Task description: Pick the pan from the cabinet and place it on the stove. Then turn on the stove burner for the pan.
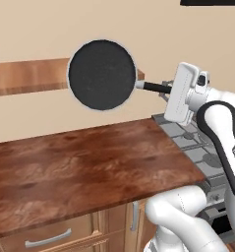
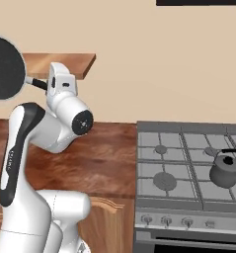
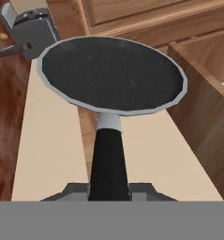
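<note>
The pan hangs in the air above the counter, in front of the cabinet shelf. It is turned on edge, so its dark inside faces the base cameras. My gripper is shut on the pan's black handle, to the right of the pan. From the right base view the pan is at the far left, with the gripper on its handle. In the hand view the pan lies straight ahead and the gripper clamps the handle. The stove sits lower right.
A grey kettle stands on the stove's right front burner. Knobs line the stove's front. The wooden counter stretches left of the stove. A coffee machine is beyond the pan in the hand view.
</note>
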Available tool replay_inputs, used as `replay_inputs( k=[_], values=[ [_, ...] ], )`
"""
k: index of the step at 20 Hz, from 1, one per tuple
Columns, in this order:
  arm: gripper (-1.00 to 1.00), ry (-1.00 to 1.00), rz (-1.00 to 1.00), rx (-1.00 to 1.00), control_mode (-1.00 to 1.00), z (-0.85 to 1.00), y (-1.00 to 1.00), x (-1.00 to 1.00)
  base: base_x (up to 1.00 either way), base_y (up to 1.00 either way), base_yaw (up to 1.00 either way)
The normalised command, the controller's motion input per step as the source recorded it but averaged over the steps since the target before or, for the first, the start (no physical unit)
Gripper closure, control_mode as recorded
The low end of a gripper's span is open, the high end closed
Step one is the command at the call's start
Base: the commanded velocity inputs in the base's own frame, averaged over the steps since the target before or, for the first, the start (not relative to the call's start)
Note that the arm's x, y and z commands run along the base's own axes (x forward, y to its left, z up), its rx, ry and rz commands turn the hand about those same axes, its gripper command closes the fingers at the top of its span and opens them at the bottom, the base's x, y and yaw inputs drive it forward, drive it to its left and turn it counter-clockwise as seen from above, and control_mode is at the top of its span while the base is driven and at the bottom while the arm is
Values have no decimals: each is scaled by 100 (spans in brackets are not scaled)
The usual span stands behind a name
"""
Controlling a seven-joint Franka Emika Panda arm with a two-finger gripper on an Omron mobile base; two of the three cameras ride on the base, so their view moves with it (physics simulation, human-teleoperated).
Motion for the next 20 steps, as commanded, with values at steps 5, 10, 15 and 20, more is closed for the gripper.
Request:
replay_inputs(
  k=[5,10,15,20],
  values=[
    [100,0,0,0,100,0,0,0,14,26,-1],
    [100,0,0,0,100,0,0,0,4,37,0],
    [100,0,0,0,100,0,0,0,3,37,0],
    [100,0,0,0,100,0,0,0,27,20,0]
  ],
)
